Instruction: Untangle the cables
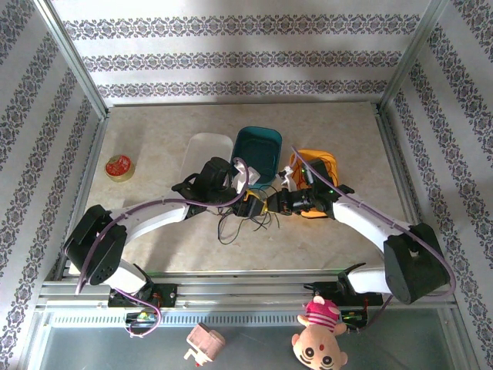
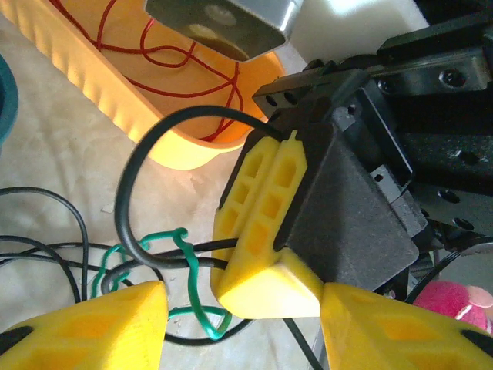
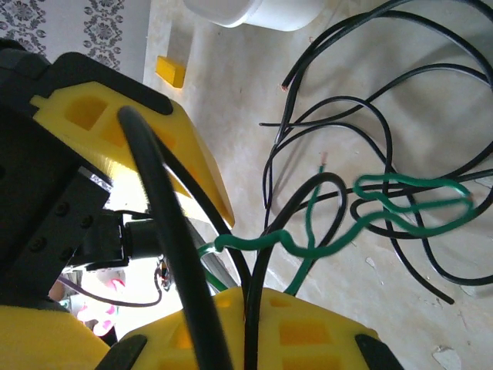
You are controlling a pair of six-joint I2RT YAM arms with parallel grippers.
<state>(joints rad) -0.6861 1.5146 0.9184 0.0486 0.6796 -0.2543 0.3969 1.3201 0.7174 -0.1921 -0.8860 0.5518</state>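
A tangle of thin black cables (image 1: 237, 223) and one green cable (image 3: 400, 202) lies on the table between the arms. My right gripper (image 3: 266, 299) is shut on a black cable (image 3: 260, 270) that comes out of the seam between its yellow fingers (image 2: 266, 208). A black loop (image 2: 127, 204) and the green cable (image 2: 189, 270) hang beside those fingers. My left gripper (image 2: 243, 312) is open, its yellow fingers (image 2: 85, 327) spread on either side of the right gripper's tip. In the top view both grippers, left (image 1: 250, 203) and right (image 1: 271, 205), meet above the tangle. A red cable (image 2: 181, 58) lies in the orange bin.
The orange bin (image 1: 324, 163) stands just behind the right gripper, a teal bin (image 1: 258, 148) and a white bin (image 1: 208, 148) behind the left. A red tape roll (image 1: 118, 167) sits at the far left. Metal rails (image 1: 246, 293) edge the front of the table.
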